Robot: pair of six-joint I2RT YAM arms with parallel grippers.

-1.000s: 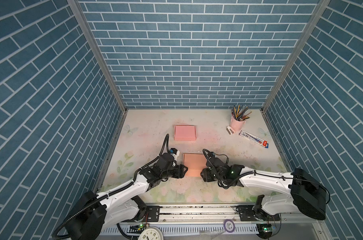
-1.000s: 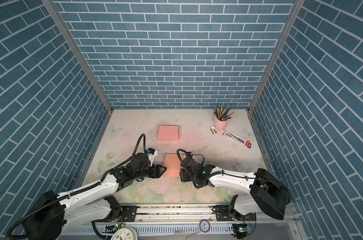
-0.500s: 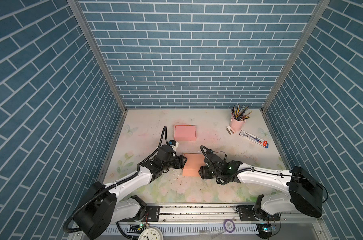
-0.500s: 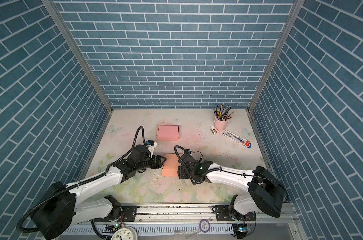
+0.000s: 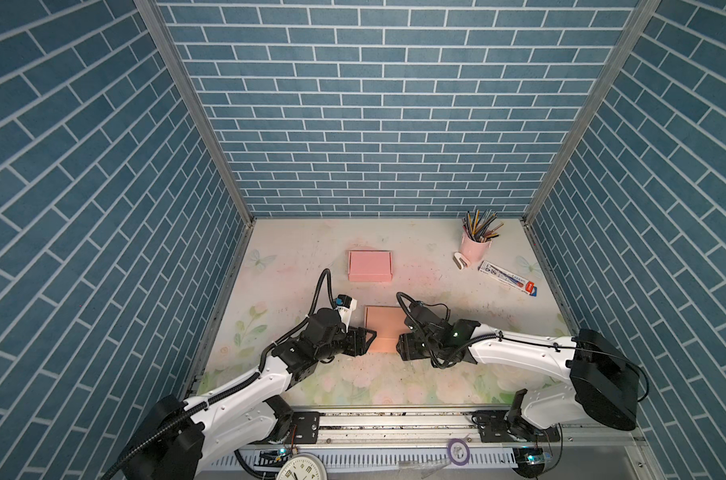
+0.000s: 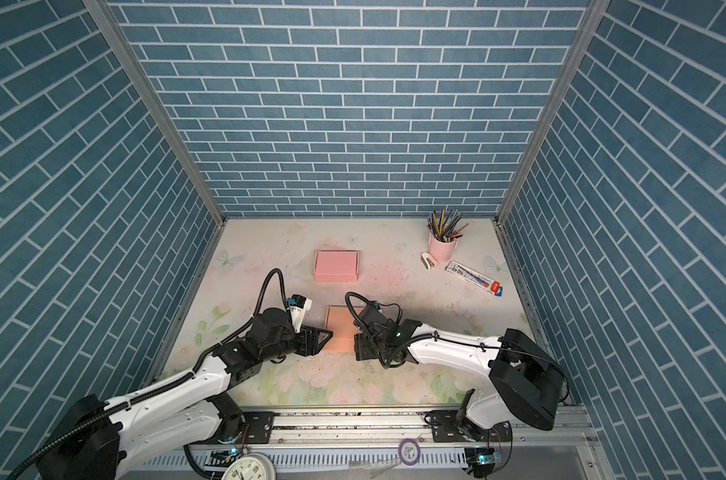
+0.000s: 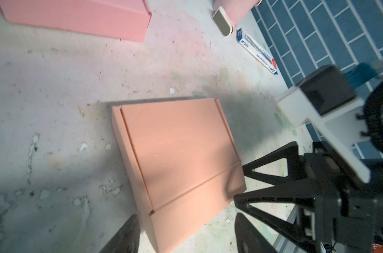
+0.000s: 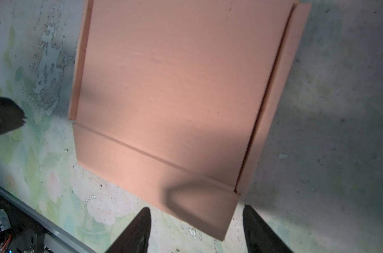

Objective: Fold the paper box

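**Salmon card box lies loose between two open hands**

Cardboard this light slides before it bends, and that is my worry. The paper box (image 5: 384, 330) lies on the table (image 5: 303, 266) toward the near edge. Its front flap (image 8: 155, 181) is spread out toward the arms, past a crease (image 8: 153, 156). Nothing pins the box, because neither hand has hold of it.

If one hand shoves at the flap alone, I expect the whole box to skate sideways into the other hand rather than fold along the crease. If both press inward together, the thin card could buckle in the middle of the panel instead. The two hands are also close together across the flap, so a careless reach could knock them into each other.

The left hand (image 5: 368, 341) sits just beside the box's near left corner with its jaws spread wide. In its wrist view, that corner of the flap pokes in between the fingers (image 7: 127, 234).

The right hand (image 5: 400, 348) is at the near right corner, also spread wide, with the flap's corner lying between its jaws. Its tips are right at the flap's side edge, though I cannot tell whether they touch it.

A pink box (image 5: 369, 266) lies well behind, out of harm's way.
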